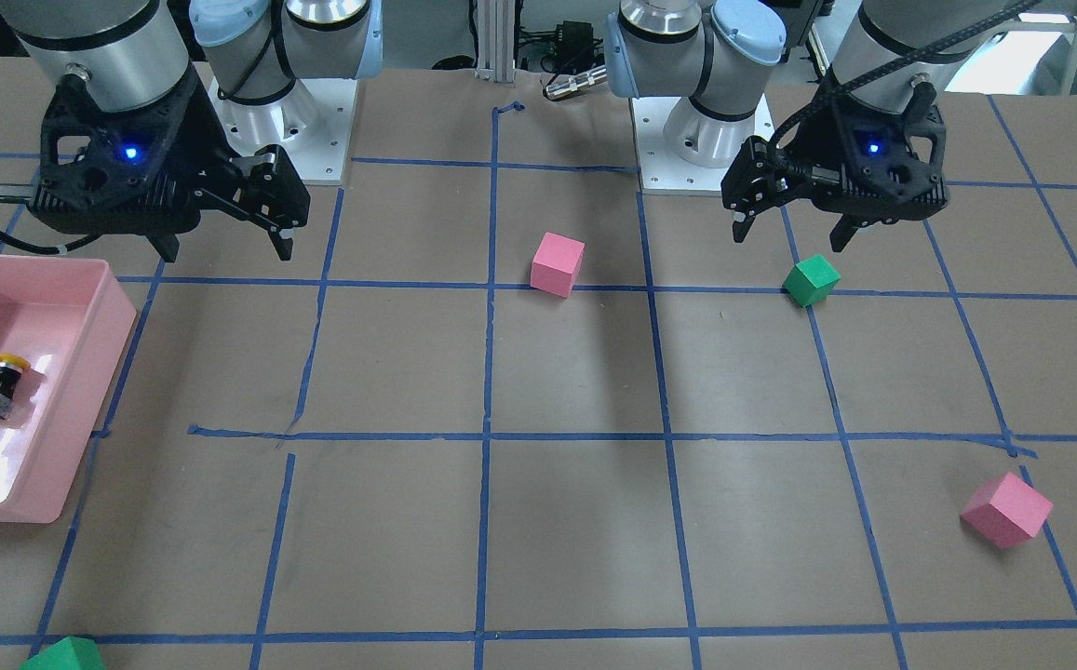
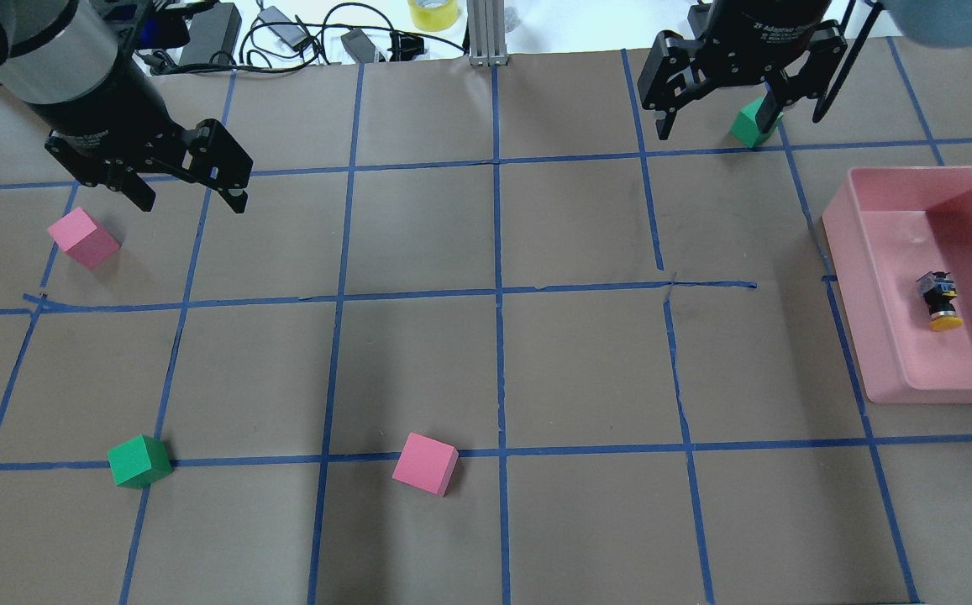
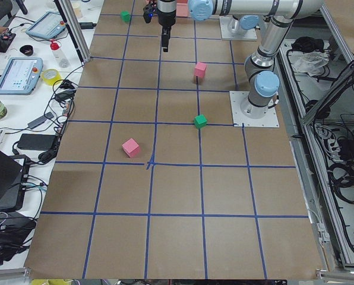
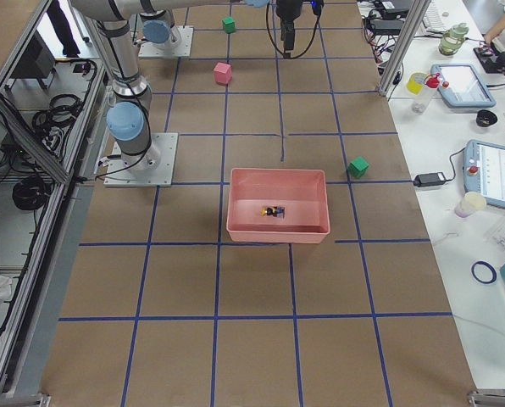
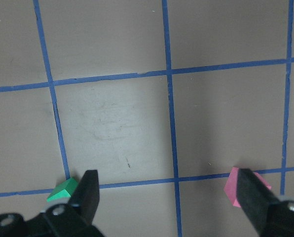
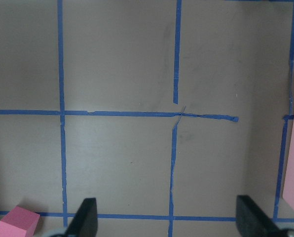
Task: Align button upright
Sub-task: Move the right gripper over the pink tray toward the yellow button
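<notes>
The button (image 1: 0,383) has a yellow cap, a black body and a grey-blue base. It lies on its side inside the pink bin (image 1: 82,372), its cap toward the robot. It also shows in the overhead view (image 2: 939,301) and in the exterior right view (image 4: 274,211). My right gripper (image 1: 226,251) is open and empty, held above the table beside the bin and apart from the button; it also shows overhead (image 2: 729,126). My left gripper (image 1: 789,237) is open and empty on the far side of the table (image 2: 191,200).
A pink cube (image 2: 82,238) lies away from the left gripper, a green cube (image 2: 139,460) and a pink cube (image 2: 425,464) lie close to the robot, and a green cube (image 2: 754,124) lies beyond the bin. Blue tape lines grid the brown table.
</notes>
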Action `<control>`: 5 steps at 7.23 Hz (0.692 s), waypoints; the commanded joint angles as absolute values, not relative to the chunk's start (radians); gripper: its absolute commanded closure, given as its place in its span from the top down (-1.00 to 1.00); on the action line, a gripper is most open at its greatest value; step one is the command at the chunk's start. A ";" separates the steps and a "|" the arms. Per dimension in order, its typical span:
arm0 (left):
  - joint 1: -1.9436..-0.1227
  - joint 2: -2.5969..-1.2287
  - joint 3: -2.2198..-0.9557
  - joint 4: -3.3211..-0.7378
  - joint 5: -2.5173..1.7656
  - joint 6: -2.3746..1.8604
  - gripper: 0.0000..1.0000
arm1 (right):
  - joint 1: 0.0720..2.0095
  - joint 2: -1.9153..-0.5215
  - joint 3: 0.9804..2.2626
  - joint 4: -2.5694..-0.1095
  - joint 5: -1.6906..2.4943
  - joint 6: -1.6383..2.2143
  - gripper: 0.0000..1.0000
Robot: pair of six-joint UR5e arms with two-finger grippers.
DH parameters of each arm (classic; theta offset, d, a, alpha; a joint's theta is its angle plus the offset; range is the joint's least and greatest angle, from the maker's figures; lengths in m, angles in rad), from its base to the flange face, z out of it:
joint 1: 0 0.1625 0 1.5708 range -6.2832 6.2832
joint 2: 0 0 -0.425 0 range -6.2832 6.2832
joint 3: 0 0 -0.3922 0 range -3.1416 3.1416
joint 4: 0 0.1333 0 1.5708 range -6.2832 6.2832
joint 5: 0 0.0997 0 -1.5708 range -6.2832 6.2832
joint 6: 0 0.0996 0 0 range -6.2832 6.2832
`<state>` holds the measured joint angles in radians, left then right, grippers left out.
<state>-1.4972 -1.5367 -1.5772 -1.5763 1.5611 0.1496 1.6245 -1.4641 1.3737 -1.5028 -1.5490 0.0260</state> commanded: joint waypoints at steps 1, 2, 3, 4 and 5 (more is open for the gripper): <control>-1.496 -1.537 -1.585 -1.575 1.569 0.150 1.00 | 1.621 -1.462 1.377 -1.494 -1.543 0.028 1.00; -1.496 -1.537 -1.585 -1.575 1.571 0.150 1.00 | 1.612 -1.462 1.381 -1.502 -1.545 0.028 1.00; -1.496 -1.537 -1.586 -1.575 1.569 0.150 1.00 | 1.592 -1.459 1.387 -1.508 -1.546 0.022 1.00; -1.496 -1.537 -1.588 -1.575 1.572 0.150 1.00 | 1.562 -1.456 1.399 -1.517 -1.536 0.031 1.00; -1.496 -1.537 -1.588 -1.575 1.571 0.150 1.00 | 1.508 -1.456 1.408 -1.551 -1.549 -0.016 1.00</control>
